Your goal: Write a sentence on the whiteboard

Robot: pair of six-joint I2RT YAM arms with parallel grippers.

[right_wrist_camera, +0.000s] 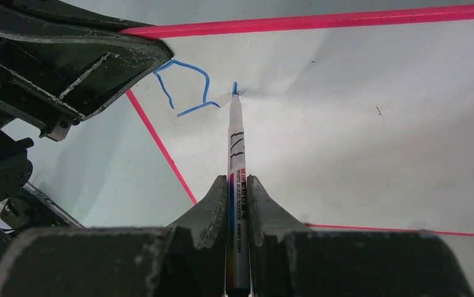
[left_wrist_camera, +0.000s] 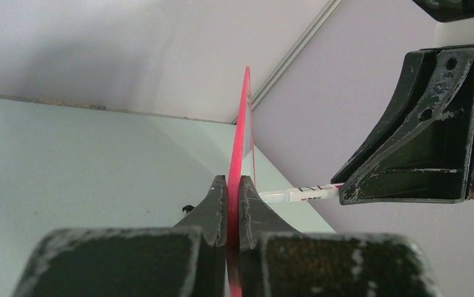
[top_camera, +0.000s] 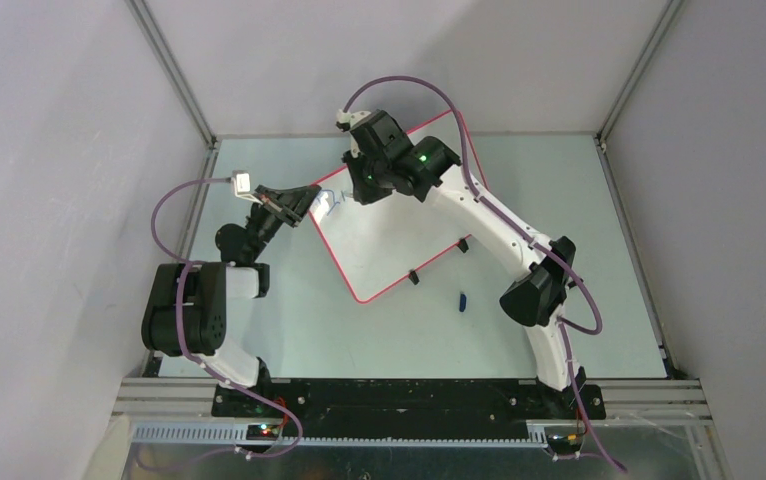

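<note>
The whiteboard (top_camera: 389,255) lies angled on the table, white with a thin red rim (right_wrist_camera: 321,21). My left gripper (top_camera: 309,203) is shut on the rim at the board's left corner; in the left wrist view its jaws (left_wrist_camera: 234,182) pinch the red edge (left_wrist_camera: 242,117). My right gripper (right_wrist_camera: 239,182) is shut on a white marker (right_wrist_camera: 237,142), whose tip touches the board. The sentence (right_wrist_camera: 188,90) stands as one blue D-like letter near the corner, with a short blue stroke (right_wrist_camera: 234,86) at the marker tip. In the top view the right gripper (top_camera: 351,192) hangs over the board's upper left.
A small blue cap (top_camera: 462,301) lies on the table to the right of the board's near corner. Two black clip feet (top_camera: 413,277) stick out from the board's near edge. Grey walls with metal posts (top_camera: 174,75) close in the table.
</note>
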